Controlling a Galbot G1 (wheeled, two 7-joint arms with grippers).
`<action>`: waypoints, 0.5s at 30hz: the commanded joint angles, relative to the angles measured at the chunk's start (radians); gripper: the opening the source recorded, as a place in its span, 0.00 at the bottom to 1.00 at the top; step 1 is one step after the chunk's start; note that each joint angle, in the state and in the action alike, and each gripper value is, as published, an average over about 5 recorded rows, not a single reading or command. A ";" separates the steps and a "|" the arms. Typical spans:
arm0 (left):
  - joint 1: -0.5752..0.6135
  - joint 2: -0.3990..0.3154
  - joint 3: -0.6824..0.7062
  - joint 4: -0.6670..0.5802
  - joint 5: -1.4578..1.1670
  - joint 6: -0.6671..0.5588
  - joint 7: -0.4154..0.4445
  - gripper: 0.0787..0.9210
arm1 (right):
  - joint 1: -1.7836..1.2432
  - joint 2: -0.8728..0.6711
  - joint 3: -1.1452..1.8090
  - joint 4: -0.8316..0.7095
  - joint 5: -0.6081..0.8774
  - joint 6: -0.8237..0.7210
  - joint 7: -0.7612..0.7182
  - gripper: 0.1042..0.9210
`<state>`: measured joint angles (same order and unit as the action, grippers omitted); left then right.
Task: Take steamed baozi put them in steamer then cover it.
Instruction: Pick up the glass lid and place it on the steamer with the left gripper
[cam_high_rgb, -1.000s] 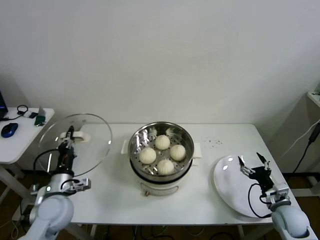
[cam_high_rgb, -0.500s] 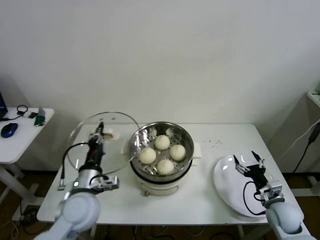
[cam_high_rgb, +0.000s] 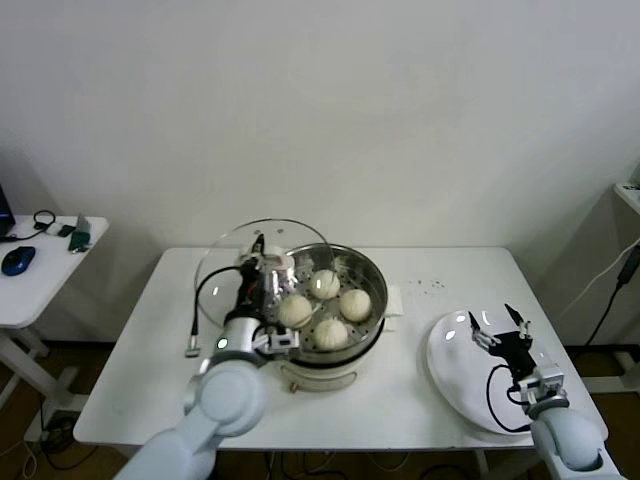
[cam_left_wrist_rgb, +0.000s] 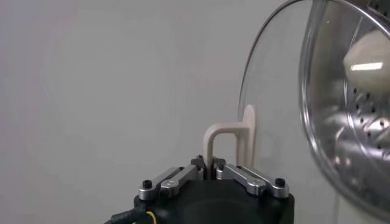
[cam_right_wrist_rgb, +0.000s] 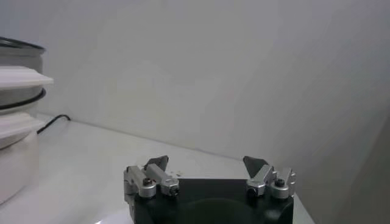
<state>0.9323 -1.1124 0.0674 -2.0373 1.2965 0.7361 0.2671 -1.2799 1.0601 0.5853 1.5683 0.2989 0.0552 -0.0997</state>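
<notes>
The steel steamer (cam_high_rgb: 376, 283) stands mid-table on its white base, with several off-white baozi (cam_high_rgb: 355, 303) on its perforated tray. My left gripper (cam_high_rgb: 256, 268) is shut on the white loop handle (cam_left_wrist_rgb: 228, 142) of a clear glass lid (cam_high_rgb: 222, 274). It holds the lid tilted on edge over the steamer's left rim. In the left wrist view the jaws (cam_left_wrist_rgb: 210, 171) pinch the handle's leg, and the lid's dome (cam_left_wrist_rgb: 341, 122) curves beside them. My right gripper (cam_high_rgb: 497, 328) hangs open over the white plate (cam_high_rgb: 455, 375), holding nothing; its fingers (cam_right_wrist_rgb: 207, 164) stand wide apart.
The white table (cam_high_rgb: 130, 370) carries the plate at its right front corner. A cable (cam_high_rgb: 195, 335) dangles from my left arm. A small side table (cam_high_rgb: 30, 290) with a blue mouse (cam_high_rgb: 18, 260) stands further left. The wall runs close behind.
My left arm has carried the glass lid rightwards from the table's left end to the steamer's left rim. My right gripper has barely shifted over the plate.
</notes>
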 joint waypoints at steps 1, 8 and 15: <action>-0.108 -0.159 0.145 0.114 0.070 0.049 0.052 0.08 | -0.012 0.005 0.032 0.000 -0.006 0.002 -0.005 0.88; -0.088 -0.220 0.163 0.155 0.090 0.049 0.039 0.08 | -0.020 0.006 0.044 0.001 -0.006 0.005 -0.009 0.88; -0.072 -0.237 0.165 0.184 0.124 0.036 0.031 0.08 | -0.019 0.012 0.044 0.001 -0.009 0.009 -0.010 0.88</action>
<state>0.8742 -1.2810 0.1951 -1.9106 1.3752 0.7368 0.2928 -1.2975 1.0684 0.6219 1.5690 0.2921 0.0627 -0.1083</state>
